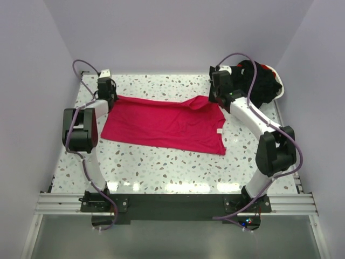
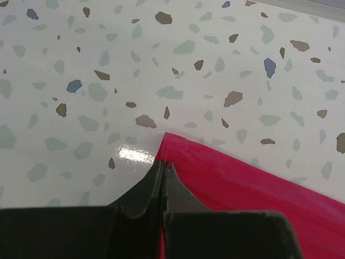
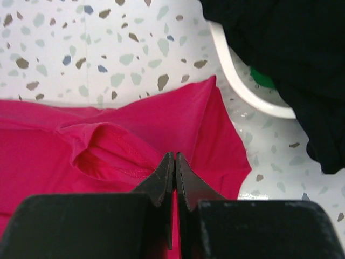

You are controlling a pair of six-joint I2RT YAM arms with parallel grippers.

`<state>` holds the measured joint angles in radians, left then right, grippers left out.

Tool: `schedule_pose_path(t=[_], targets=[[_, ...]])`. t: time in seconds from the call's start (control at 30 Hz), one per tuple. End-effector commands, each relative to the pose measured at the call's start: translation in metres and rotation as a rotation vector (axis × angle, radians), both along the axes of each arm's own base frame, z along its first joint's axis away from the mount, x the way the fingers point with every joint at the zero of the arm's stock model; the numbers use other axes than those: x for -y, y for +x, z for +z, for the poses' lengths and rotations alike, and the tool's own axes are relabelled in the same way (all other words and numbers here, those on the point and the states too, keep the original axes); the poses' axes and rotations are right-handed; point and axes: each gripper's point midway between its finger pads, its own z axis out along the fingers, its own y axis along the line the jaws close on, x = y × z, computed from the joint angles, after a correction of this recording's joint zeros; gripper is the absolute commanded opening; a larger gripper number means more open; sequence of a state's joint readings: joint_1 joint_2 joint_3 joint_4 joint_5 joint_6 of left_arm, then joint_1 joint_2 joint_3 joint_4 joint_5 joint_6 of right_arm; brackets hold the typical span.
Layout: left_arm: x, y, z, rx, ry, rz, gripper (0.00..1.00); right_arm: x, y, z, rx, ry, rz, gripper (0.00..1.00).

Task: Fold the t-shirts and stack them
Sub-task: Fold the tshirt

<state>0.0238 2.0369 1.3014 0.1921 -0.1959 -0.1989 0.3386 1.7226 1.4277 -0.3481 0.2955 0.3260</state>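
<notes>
The pinkish-red t-shirt (image 1: 164, 123) lies spread across the middle of the table, its small white label (image 1: 219, 131) near the right edge. My left gripper (image 1: 111, 102) is at its far left corner; in the left wrist view the jaws (image 2: 163, 164) are shut with red fabric (image 2: 242, 189) pinched between them. My right gripper (image 1: 215, 101) is at the far right corner beside a raised fold; in the right wrist view the jaws (image 3: 174, 156) are shut and empty above the red shirt (image 3: 151, 124). Black t-shirts (image 1: 261, 83) lie heaped in the basket, also in the right wrist view (image 3: 280, 43).
The white plastic basket (image 1: 278, 90) stands at the far right corner, its rim (image 3: 237, 81) close to the right gripper, with something green (image 3: 261, 78) inside. White walls enclose the speckled table (image 1: 161, 167) on three sides.
</notes>
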Motion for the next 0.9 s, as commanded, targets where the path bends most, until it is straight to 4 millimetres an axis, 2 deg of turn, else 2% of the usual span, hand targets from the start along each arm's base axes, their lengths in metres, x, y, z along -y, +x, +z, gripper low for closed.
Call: schedule_pose_path(t=[0.0, 0.3, 0.5, 0.87], targets=[[-0.009, -0.001, 0.041, 0.087, 0.022, 0.050, 0.00, 0.007, -0.019, 0.008, 0.023, 0.000, -0.034, 0.00], [-0.010, -0.015, 0.038, 0.078, 0.009, 0.077, 0.00, 0.007, -0.057, -0.012, -0.029, -0.049, -0.041, 0.00], [-0.006, -0.023, 0.031, 0.053, 0.005, 0.076, 0.00, 0.007, -0.077, -0.012, -0.031, -0.054, -0.035, 0.00], [-0.006, -0.044, 0.022, 0.015, -0.019, 0.127, 0.00, 0.008, -0.104, -0.033, -0.072, -0.068, -0.025, 0.00]])
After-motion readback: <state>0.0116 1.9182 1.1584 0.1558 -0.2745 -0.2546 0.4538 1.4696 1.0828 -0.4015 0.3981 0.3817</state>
